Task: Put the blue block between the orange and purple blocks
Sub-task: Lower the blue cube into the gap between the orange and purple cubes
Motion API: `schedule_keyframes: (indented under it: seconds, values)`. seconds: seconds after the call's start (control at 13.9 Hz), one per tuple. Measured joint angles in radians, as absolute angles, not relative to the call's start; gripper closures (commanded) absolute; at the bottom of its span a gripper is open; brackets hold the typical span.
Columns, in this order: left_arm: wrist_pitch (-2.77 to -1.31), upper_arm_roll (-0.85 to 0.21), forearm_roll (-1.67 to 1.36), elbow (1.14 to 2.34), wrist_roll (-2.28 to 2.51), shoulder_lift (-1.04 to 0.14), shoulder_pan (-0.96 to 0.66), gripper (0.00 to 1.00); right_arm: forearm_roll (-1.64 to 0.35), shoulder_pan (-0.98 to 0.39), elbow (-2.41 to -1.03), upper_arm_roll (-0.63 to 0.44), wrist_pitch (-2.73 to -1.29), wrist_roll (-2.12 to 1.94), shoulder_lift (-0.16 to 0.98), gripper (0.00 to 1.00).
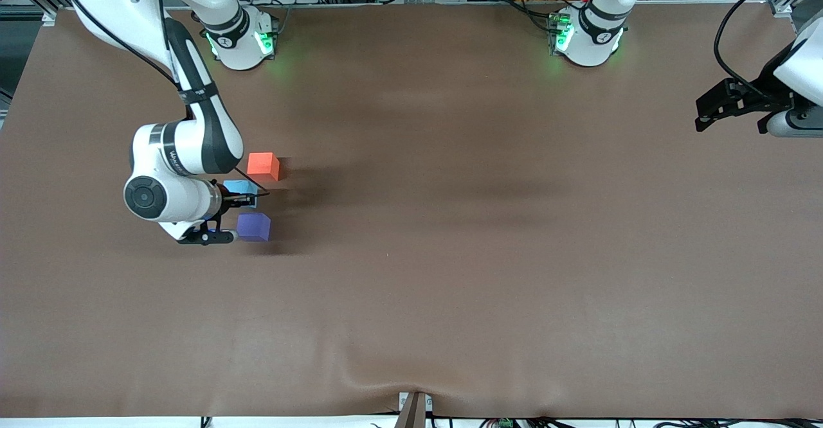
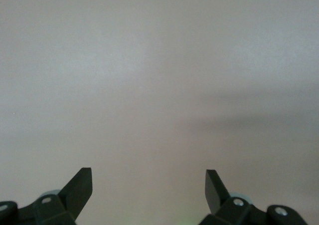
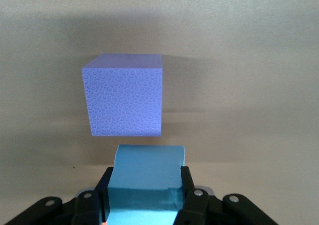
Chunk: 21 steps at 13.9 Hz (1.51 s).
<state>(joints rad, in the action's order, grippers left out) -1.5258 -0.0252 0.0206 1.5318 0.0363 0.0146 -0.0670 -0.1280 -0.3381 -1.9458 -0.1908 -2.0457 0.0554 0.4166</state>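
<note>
My right gripper (image 1: 247,198) is shut on the light blue block (image 1: 239,188), which fills the space between its fingers in the right wrist view (image 3: 145,172). It holds the block between the orange block (image 1: 263,165) and the purple block (image 1: 253,227). The orange block lies farther from the front camera, the purple block nearer. The purple block shows just past the blue one in the right wrist view (image 3: 124,96). I cannot tell whether the blue block rests on the table. My left gripper (image 1: 733,121) is open and empty, waiting over the left arm's end of the table; its fingertips (image 2: 79,185) show over bare cloth.
The table is covered with a brown cloth (image 1: 450,254). The two arm bases (image 1: 241,39) (image 1: 586,36) stand along the table's edge farthest from the front camera.
</note>
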Motion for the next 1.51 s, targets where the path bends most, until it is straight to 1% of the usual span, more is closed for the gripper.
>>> schedule_keyframes:
  seconds: [0.36, 1.29, 1.51]
  values:
    - [-1.526, -0.025, 0.021, 1.535, 0.036, 0.013, -0.057, 0.0, -0.13, -0.371, -2.017, -0.186, -2.156, 0.056, 0.417, 1.0]
    - [-1.526, -0.025, 0.021, 1.541, 0.036, 0.012, -0.055, 0.0, -0.131, -0.391, -2.041, -0.186, -2.187, 0.056, 0.417, 1.0]
    - [-1.526, -0.025, 0.021, 1.543, 0.036, 0.012, -0.055, 0.0, -0.131, -0.391, -2.062, -0.186, -2.226, 0.056, 0.417, 1.0]
